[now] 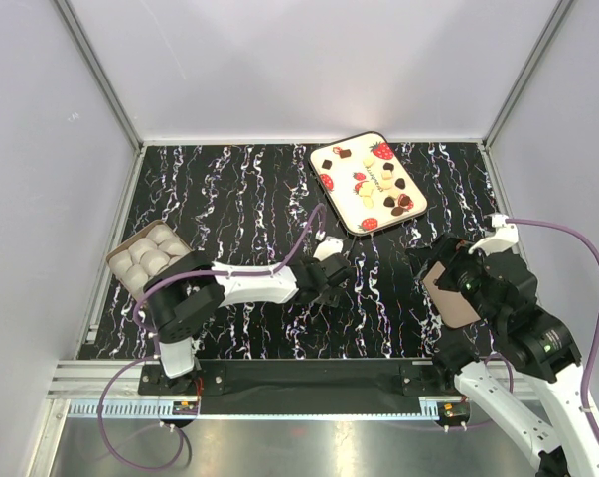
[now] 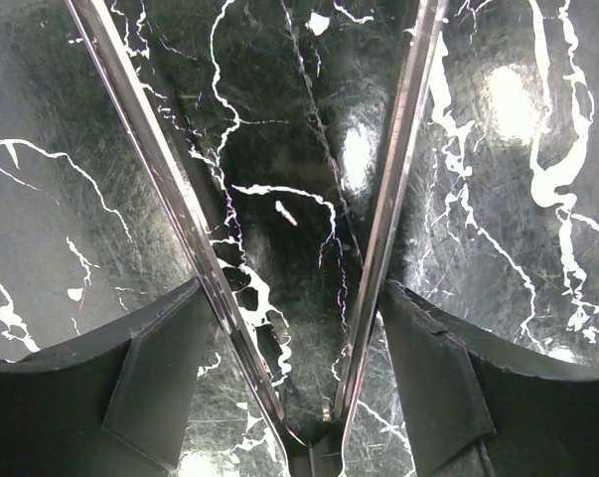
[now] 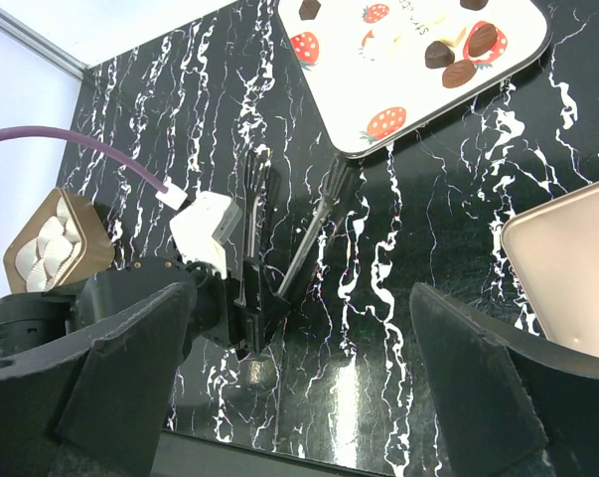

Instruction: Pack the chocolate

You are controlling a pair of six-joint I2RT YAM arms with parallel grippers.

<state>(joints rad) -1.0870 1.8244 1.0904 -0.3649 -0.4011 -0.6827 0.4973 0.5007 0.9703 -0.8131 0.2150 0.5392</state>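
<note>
Hovering over bare tabletop (image 2: pixel 299 129), my left fingers (image 2: pixel 170 238) stand apart, holding metal tongs; right fingers (image 3: pixel 130 368) spread wide. Chocolate (image 1: pixel 390 168) waits on the tray (image 1: pixel 324 152); next I reach there.

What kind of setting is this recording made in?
Probably a lab test cell, not a kitchen: plain white panels on aluminium framing, a marble-patterned black tabletop, and two arms bolted to a rail.

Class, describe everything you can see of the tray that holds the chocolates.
The tray is a flat, cream-white rounded rectangle with a dark rim, printed with red strawberries. It lies tilted at the back of the black marbled table. Scattered dark and white chocolates rest on it. Neither hand touches it.
</note>
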